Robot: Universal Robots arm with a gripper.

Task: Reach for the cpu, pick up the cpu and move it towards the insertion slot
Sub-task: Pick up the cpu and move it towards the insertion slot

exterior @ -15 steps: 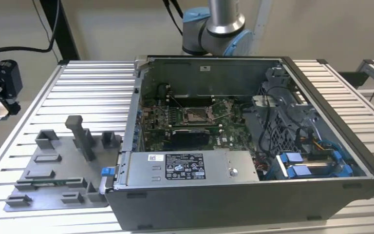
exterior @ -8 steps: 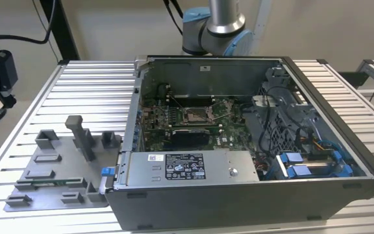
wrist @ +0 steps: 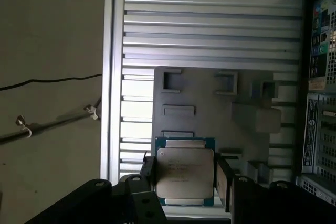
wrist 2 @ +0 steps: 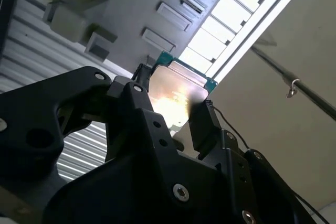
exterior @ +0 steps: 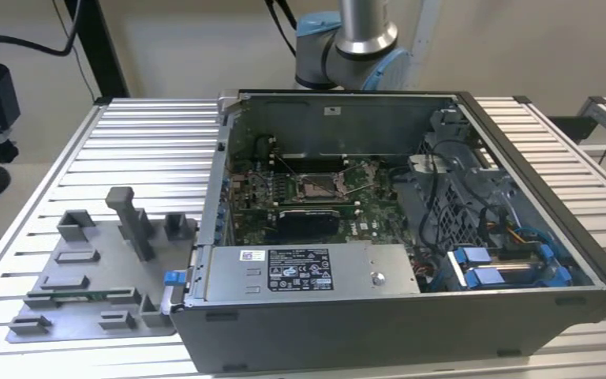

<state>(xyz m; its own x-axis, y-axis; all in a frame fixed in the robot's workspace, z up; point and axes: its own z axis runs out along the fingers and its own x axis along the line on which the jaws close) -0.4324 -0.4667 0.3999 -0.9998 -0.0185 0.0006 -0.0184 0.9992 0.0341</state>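
Slatted counter (exterior: pixel 145 134) bears a fixture (exterior: pixel 76 312); slot (exterior: pixel 316 188) at its 2 o'clock; gripper (wrist: pixel 186 179) clamps cpu (wrist: pixel 185 169) above the fixture.

Soft, even room light; bright glare blooms across the cpu (wrist 2: pixel 176 97).

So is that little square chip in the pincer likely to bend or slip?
Probably stiff: the cpu is a flat, metal-faced plate, straight in the pincer. Possibly slippery: only its thin edges are pinched. Being thin, probably light.
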